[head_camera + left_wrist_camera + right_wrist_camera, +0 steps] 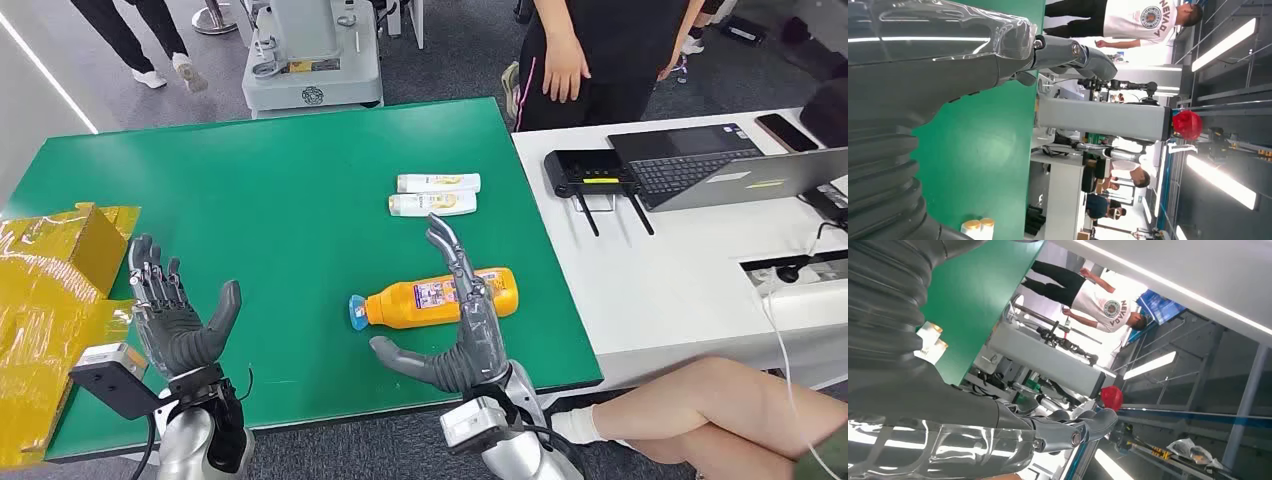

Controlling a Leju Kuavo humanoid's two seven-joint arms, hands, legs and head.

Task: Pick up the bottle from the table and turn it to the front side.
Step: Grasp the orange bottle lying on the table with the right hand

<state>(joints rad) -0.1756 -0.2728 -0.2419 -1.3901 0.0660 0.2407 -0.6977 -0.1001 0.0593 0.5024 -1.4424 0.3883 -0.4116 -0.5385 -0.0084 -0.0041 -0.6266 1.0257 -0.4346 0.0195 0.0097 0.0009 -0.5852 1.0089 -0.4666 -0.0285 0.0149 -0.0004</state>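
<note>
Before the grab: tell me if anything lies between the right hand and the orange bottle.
Nothing visible does. The right hand is open well above the orange bottle, its fingers reaching over it. The two white bottles lie farther back on the green table, out of the way.

You see a table (250, 200) topped with a smooth, matt green mat. On it lies an orange bottle (400, 300) of glossy plastic with a blue cap and a printed paper-like label. Two white tubes (436, 194) beyond it look like smooth plastic with gold caps. The left hand (175, 315) and right hand (465, 325) are grey, part matt plastic, part shiny metal; your wrist views show ribbed rubbery covers with a glossy sheen. At the left edge yellow boxes (50, 270) sit wrapped in crinkled, shiny film. The desk (680, 290) beside is smooth white laminate.
</note>
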